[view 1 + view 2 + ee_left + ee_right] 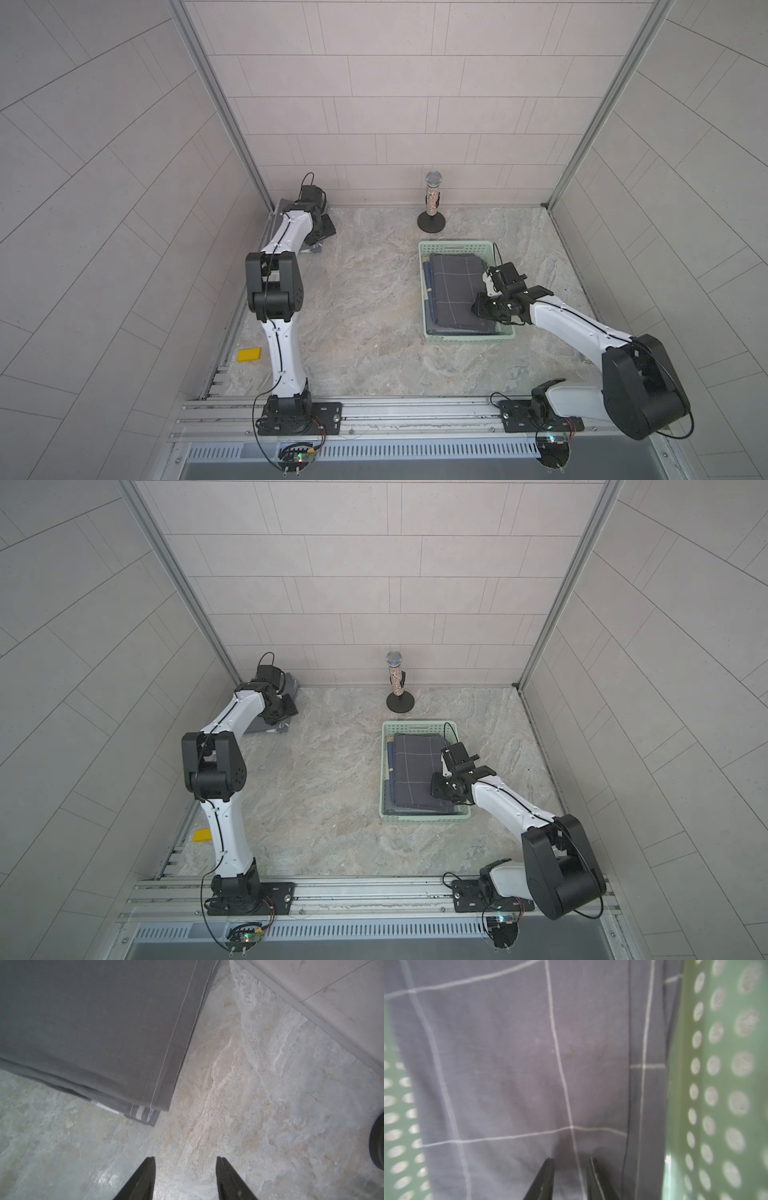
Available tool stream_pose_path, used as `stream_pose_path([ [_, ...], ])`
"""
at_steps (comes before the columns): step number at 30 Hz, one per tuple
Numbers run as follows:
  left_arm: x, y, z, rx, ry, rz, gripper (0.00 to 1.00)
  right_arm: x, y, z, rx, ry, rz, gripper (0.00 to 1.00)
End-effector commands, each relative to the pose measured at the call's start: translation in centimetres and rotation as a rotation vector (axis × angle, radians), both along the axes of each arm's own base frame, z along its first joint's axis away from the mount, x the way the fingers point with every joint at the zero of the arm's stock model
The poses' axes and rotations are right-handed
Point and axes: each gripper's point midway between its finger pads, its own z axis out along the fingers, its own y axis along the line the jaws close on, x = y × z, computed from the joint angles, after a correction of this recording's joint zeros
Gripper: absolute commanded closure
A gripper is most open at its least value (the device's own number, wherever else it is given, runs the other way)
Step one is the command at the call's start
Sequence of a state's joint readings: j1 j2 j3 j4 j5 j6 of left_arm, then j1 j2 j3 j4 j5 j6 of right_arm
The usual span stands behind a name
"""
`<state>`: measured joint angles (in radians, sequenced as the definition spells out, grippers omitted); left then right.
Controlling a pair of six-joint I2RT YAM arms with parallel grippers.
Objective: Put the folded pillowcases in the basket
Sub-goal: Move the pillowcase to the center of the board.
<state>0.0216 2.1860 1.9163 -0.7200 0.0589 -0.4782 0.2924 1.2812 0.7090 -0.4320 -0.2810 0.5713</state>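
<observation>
The mint-green basket (457, 246) (419, 727) stands right of the table's middle. A folded grey pillowcase (453, 291) (415, 771) (508, 1053) with thin white grid lines lies flat inside it, on other folded cloth. My right gripper (478, 309) (436, 789) (571, 1159) hangs just over the pillowcase's near right part, its jaws a little apart with nothing pinched between them. The basket's perforated wall (716, 1084) runs close beside it. My left gripper (324, 232) (286, 710) (186, 1159) is open over bare table in the back left corner, beside a pile of grey folded cloth (93, 1022) (291, 685).
A glittery microphone on a round black stand (432, 203) (397, 679) rises just behind the basket. A yellow block (249, 354) lies on the table near its left edge. Tiled walls close in the back and both sides.
</observation>
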Motion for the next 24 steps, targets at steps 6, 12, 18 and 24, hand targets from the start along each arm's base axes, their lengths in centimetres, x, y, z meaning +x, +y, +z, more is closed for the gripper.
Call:
stream_pose_path([
  [6,3.7,3.6,-4.4,0.05,0.11,0.093,0.47,-1.7,0.6,2.6,0.031,-0.01,0.053,0.63],
  [12,0.8,5.3,-7.9,0.019,0.306,0.184,0.49,-1.2,0.6,4.5,0.032,-0.052,0.066,0.62],
  [18,-3.6,5.3,-10.2,-0.015,0.486,0.207,0.52,-1.6,0.6,5.9,0.046,-0.086,0.069,0.62],
  [24,-9.1,1.2,-12.6,-0.18,0.546,0.222,0.56,-1.5,0.5,9.1,0.067,-0.168,0.057,0.61],
])
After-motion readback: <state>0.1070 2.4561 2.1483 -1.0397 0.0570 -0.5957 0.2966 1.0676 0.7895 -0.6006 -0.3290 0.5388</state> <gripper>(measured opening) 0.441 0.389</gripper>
